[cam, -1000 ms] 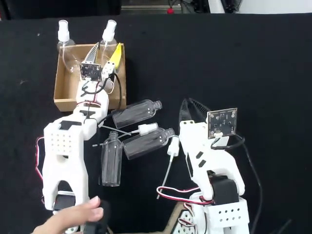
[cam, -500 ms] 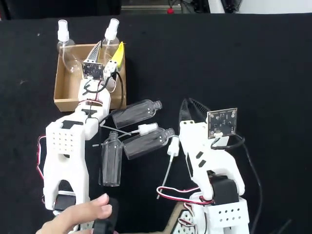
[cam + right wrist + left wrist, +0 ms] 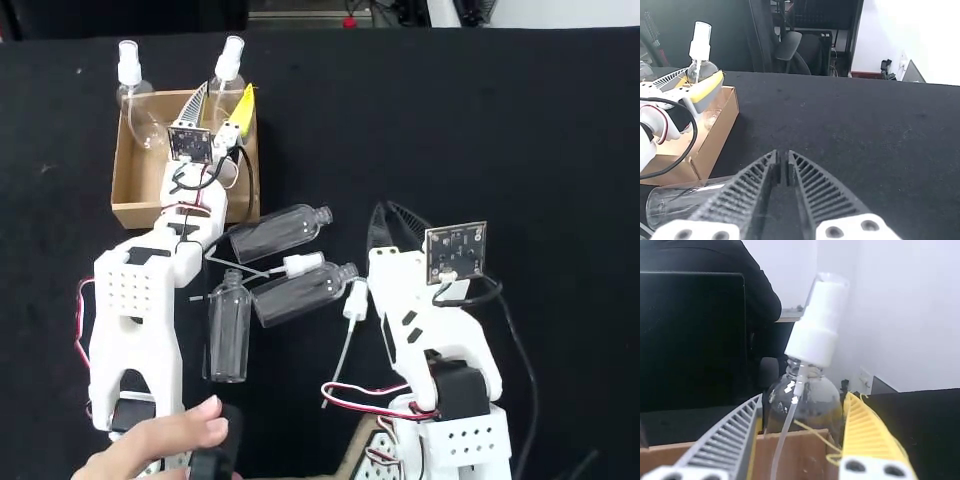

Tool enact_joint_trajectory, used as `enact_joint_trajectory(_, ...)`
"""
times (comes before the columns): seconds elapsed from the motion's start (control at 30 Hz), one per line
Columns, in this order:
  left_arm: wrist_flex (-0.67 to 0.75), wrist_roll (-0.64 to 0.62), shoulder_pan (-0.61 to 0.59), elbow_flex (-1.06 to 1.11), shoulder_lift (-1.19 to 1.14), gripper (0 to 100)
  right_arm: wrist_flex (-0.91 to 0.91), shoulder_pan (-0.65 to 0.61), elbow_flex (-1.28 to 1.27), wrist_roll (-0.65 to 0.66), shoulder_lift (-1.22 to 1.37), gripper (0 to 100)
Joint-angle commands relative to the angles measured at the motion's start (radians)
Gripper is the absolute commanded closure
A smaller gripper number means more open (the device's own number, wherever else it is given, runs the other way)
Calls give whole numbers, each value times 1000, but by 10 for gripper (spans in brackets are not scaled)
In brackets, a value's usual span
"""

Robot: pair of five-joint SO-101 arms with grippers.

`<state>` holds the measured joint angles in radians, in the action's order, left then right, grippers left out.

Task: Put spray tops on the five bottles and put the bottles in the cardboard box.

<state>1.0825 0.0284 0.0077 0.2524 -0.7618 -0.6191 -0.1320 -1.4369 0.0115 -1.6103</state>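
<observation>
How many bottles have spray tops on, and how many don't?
Clear plastic bottles with white spray tops, in the brown cardboard box: 2
Clear plastic bottles without tops, lying on the black table: 3
Total: 5 bottles

The right gripper [image 3: 781, 167] hangs over the black table [image 3: 865, 125], its dark ribbed fingers almost meeting at the tips. A clear bottle [image 3: 680, 200] lies just beside it. Farther off, the left gripper [image 3: 701, 76] flanks a capped bottle [image 3: 700, 50] at the cardboard box [image 3: 715, 127].

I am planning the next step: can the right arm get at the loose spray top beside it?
Probably yes. The spray top lies uncovered on the table beside the right arm, and the right gripper, fingers shut, holds nothing.
</observation>
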Motion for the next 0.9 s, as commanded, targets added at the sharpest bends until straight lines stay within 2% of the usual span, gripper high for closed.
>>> enact_joint_trajectory(0.0,0,-2,13,-67,12,812,31,-8,7,14,-12,973)
enact_joint_trajectory(0.87,5,-2,16,-157,-107,812,31,-8,8,14,-12,973)
